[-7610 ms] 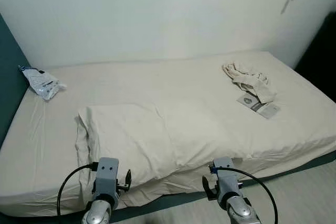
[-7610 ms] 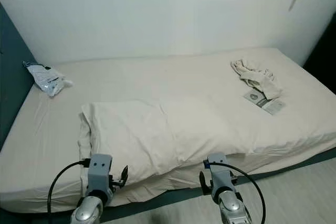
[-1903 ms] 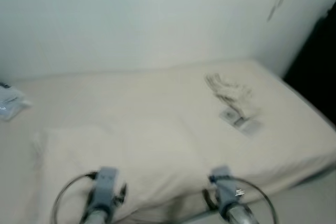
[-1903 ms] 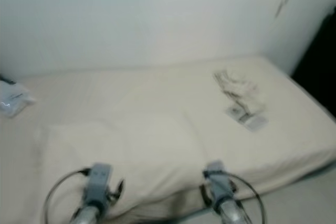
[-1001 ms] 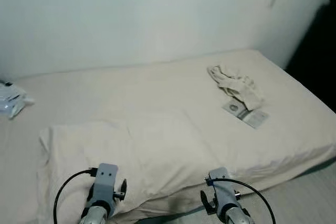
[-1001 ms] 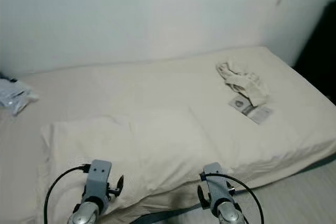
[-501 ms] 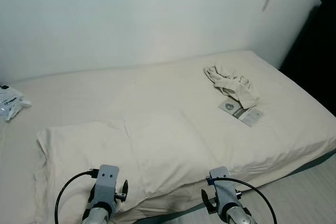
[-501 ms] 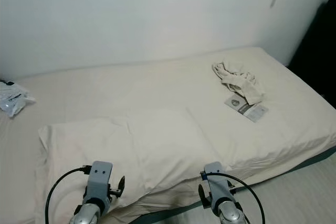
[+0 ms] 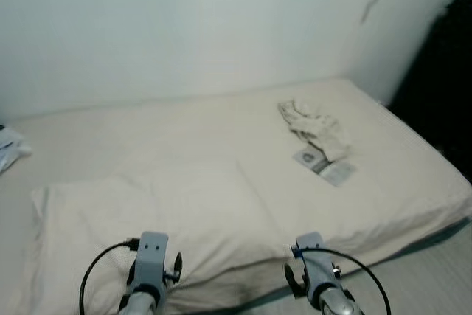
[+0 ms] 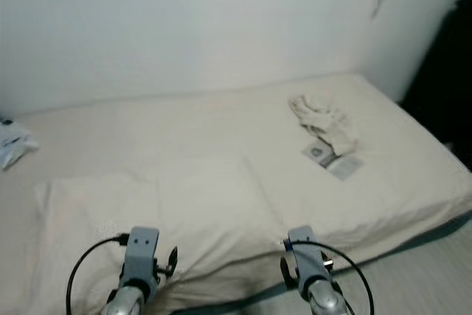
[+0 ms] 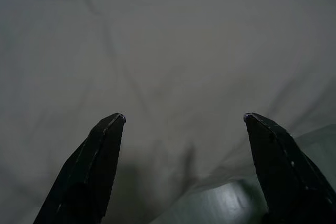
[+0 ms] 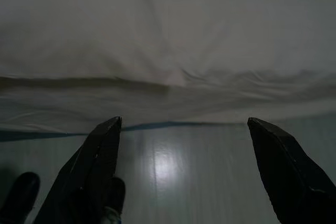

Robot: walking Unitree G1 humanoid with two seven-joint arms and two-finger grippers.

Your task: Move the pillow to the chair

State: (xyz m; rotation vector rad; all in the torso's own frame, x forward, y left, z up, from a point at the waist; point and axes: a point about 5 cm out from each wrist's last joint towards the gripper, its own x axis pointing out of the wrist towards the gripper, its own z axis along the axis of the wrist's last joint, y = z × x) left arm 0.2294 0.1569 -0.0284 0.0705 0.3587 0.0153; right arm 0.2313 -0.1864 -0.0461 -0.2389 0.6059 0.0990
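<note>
Cream bed (image 9: 413,204) with pillow (image 9: 147,208), crumpled cloth (image 9: 313,129), leaflet (image 9: 324,166).

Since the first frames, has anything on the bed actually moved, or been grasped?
Nothing grasped. The view has shifted sideways, so that is the camera moving. The large cream pillow lies as before on the bed, the crumpled cloth too. Left hand and right hand remain open, empty.

Head views soft and slightly blurred throughout, lit evenly and diffusely, we see pale low-contrast tones on the bed (image 9: 221,145) and only faint shadows. Both wrist views are dim and grey; we note a bright glare patch on the floor (image 12: 165,166), and the near black fingers (image 11: 92,166) are fairly sharp
</note>
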